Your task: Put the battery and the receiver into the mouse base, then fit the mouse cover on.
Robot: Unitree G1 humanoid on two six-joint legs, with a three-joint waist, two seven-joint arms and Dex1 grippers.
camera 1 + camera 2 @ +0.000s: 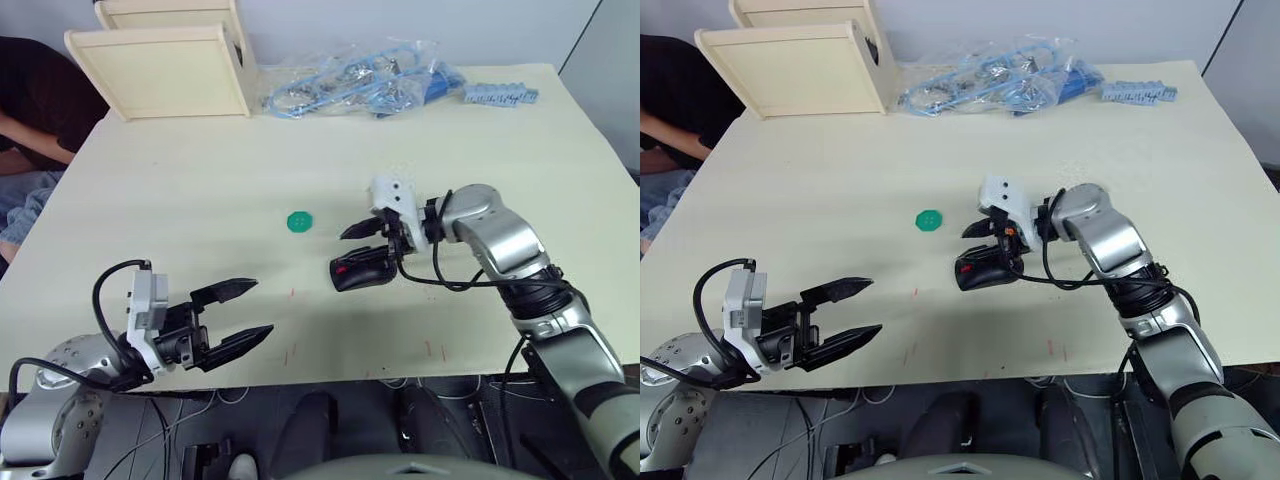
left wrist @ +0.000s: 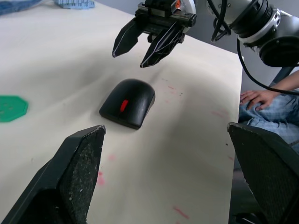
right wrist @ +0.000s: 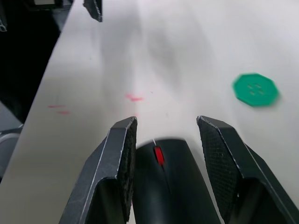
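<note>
A black mouse lies on the table as one closed body. The glossy mouse cover [image 2: 135, 93] is on top, with a red strip showing at its front. The mouse base beneath it is largely hidden. The battery and the receiver are hidden. My right gripper [image 1: 372, 240] is partly open and hovers just above the mouse's rear end, not touching it. In the right wrist view its fingers [image 3: 119, 163] stand on either side of the mouse [image 3: 170, 186] with gaps. My left gripper [image 1: 262, 308] is open and empty near the front edge, well to the left of the mouse.
A green scalloped disc [image 1: 299, 221] lies left of the mouse. Wooden boxes [image 1: 160, 65], a plastic bag of blue parts [image 1: 350, 85] and a blue strip [image 1: 500, 95] line the far edge. A person [image 1: 30, 110] sits at the table's left side.
</note>
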